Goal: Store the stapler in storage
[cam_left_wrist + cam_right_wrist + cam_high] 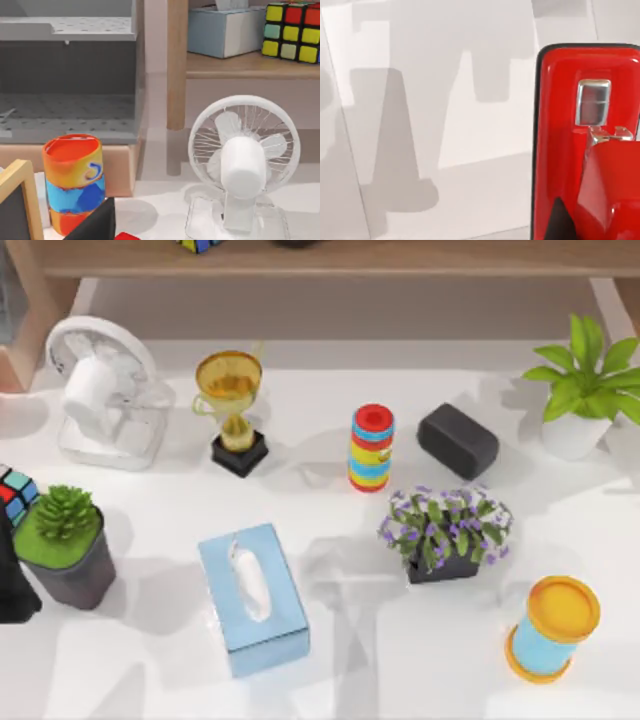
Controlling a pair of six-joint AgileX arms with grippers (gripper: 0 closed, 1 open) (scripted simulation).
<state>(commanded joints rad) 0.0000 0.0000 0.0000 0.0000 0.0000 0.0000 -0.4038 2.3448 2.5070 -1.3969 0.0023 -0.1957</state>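
A white table [350, 640] under soft light, backed by a pale wooden shelf [330, 258], with grey shadows falling across its bare front. A blue tissue box [252, 598] lies near the front. Left of the box stands a green succulent in a dark pot [66, 548]. Behind the box and to its left is a white desk fan [103, 390], and straight behind it a gold trophy [233, 410]. Right of the box are a pot of purple flowers [445, 532] and, farther right, a blue-and-yellow cylinder [550, 628]. Behind the flowers stand a stack of coloured rings [371, 447] and a dark grey block [458, 440]. A leafy plant in a white pot [585, 390] stands far right.

The stapler [570, 150], glossy red with dark trim, appears close up in the right wrist view against the white tabletop. Its long axis runs straight away from that camera, and the rounded end with the silver plate [593, 102] points away. How it sits relative to the tissue box cannot be told, nor whether the right gripper is closed on it.

The left arm [15, 580] stands at the table's left edge, just beside the succulent. The left gripper's state cannot be told either.
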